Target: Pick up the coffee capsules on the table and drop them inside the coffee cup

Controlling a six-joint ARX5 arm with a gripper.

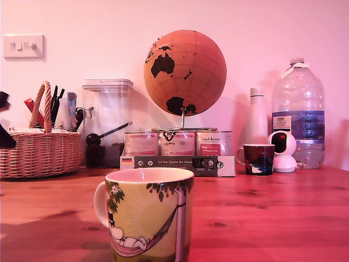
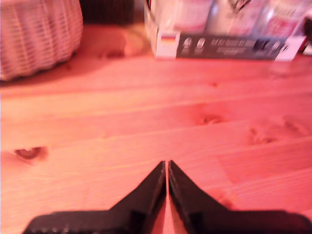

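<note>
Wrist view shows the gripper (image 2: 167, 168) pressed together, empty, over bare table (image 2: 146, 122); no capsule visible, so finding one comes next

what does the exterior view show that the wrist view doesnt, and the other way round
Only the exterior view shows the coffee cup in the foreground, the globe, the large water bottle, the small dark cup and the clear container.

Only the wrist view clearly shows the tool, its fingertips pressed together with nothing between them, over bare wood.

Both share the table, the wicker basket and the box of tins. No coffee capsule is visible in either view.
</note>
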